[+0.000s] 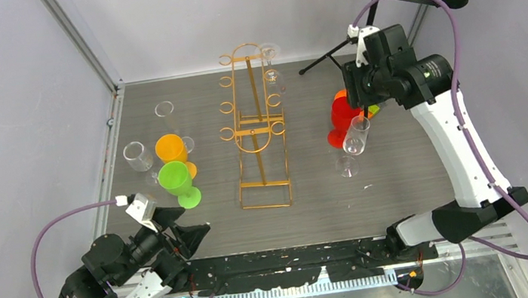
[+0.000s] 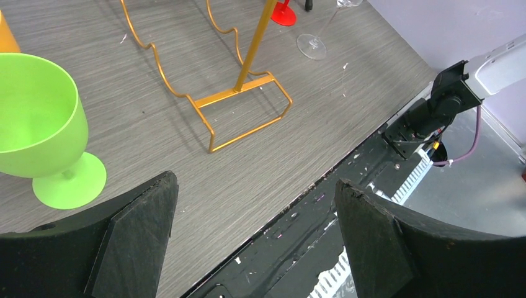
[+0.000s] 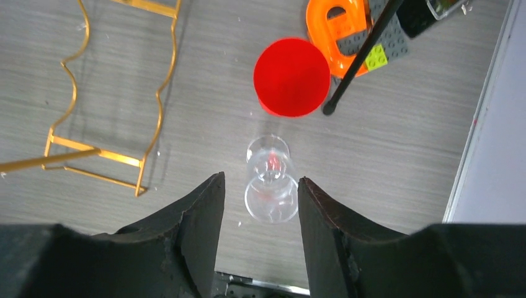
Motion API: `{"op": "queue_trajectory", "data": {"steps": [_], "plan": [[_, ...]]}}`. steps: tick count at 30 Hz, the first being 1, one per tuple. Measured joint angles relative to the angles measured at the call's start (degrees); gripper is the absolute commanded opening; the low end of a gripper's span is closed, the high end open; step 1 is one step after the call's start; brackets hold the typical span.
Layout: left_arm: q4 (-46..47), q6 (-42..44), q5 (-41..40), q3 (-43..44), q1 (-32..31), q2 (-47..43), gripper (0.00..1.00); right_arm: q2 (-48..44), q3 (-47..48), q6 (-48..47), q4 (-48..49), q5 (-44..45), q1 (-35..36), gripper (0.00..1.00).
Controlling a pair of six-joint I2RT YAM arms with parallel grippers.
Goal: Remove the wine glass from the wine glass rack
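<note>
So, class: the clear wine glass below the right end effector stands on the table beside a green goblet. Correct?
No: the goblet beside the clear wine glass is red, not green, as the right wrist view shows. The glass does stand on the table below the right end effector.
</note>
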Motion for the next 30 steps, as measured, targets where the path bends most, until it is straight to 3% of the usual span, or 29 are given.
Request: {"op": "queue_trajectory", "data": {"steps": [12,21,30], "plan": [[0.0,-0.2,-0.4,-0.3,0.0,0.1,0.94,6.8,7.0,4.8,9.0,-8.9,-0.1,0.59],[0.0,-1.1,-1.3,-0.3,0.0,0.3,0.95,11.5,7.9,14.7,21.9,-17.9,-0.1,0.59],[0.0,-1.3,-2.6,-0.3,0.0,0.4,0.96,13.9,6.4,25.9,35.7,-20.8,-0.1,0.59]]}}
